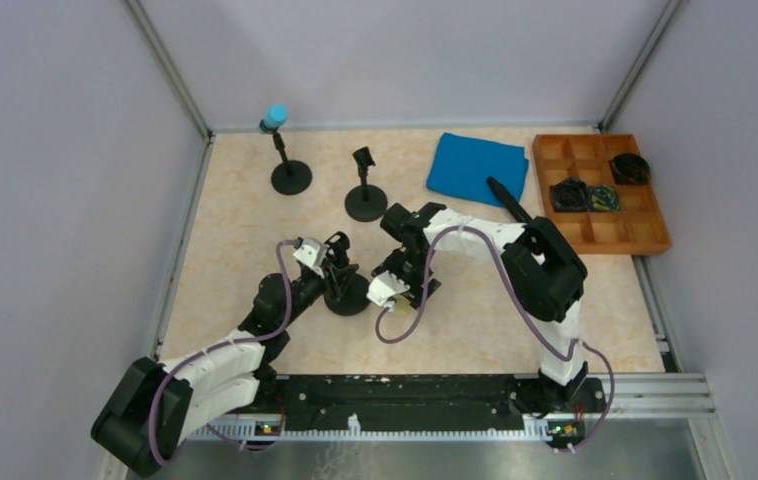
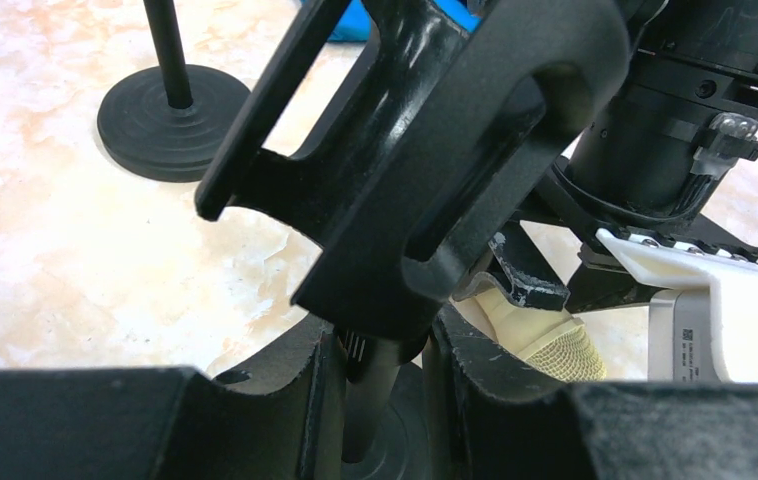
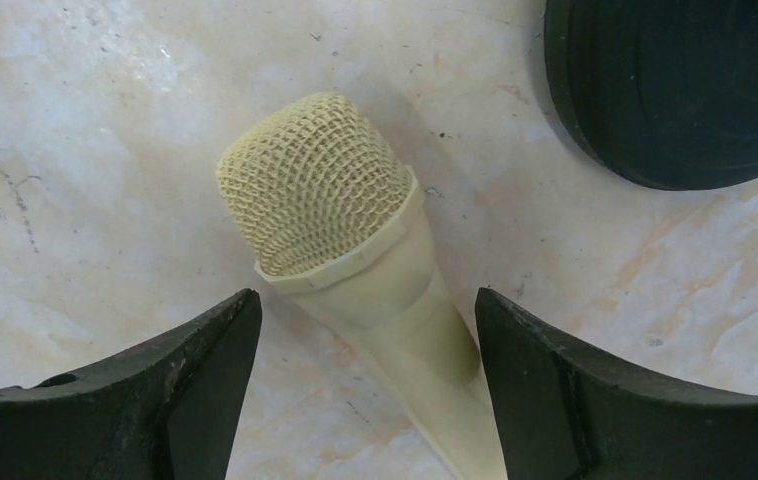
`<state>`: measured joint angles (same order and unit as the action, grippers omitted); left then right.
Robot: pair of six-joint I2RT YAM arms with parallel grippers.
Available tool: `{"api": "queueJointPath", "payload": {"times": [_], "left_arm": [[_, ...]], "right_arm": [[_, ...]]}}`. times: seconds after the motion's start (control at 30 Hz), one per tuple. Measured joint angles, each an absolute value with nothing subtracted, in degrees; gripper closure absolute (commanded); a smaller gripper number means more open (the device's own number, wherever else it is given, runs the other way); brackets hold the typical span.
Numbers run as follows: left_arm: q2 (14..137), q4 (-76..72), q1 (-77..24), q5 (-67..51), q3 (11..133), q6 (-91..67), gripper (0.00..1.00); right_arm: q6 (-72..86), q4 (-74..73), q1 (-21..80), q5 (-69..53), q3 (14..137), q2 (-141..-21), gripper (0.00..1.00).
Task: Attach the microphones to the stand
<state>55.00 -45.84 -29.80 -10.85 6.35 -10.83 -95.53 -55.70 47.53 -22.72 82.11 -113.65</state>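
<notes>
The cream microphone (image 3: 335, 230) lies flat on the table (image 3: 85, 150) in the middle of the right wrist view. It sits between the spread fingers of the right gripper (image 3: 365, 310), which touch neither side and hold nothing. Its long axis runs from the mesh head at upper centre to the lower edge, leaning slightly right, so the fingers would close across its neck. The left gripper (image 2: 375, 370) is clamped on the stem of the stand (image 2: 415, 180) just beside it.

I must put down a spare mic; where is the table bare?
Bare: the left strip between the far-left stand and the left arm; the right edge, nearer than the tray. Crowded: the centre, where left claw, right claw, near stand and cream mic meet.
</notes>
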Motion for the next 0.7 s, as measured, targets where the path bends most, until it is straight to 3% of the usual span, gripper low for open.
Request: {"api": "queueJointPath", "payload": {"times": [0.33,0.6,0.7], "left_arm": [[55.6,-46.5,-29.9,-10.8,6.3,-10.8,1.00],[56.2,-47.1,-29.9,-10.8,6.4,-10.8,1.00],[56.1,-47.1,-29.9,-10.9,6.4,-10.8,1.00]], "right_arm": [[-94.2,-54.0,47.9,-22.8,82.1,-114.0,0.64],[-89.1,-48.1,47.9,-25.0,75.6,-110.1,1.00],[-82.9,-42.6,47.9,-26.9,67.8,-104.8,1.00]]}}
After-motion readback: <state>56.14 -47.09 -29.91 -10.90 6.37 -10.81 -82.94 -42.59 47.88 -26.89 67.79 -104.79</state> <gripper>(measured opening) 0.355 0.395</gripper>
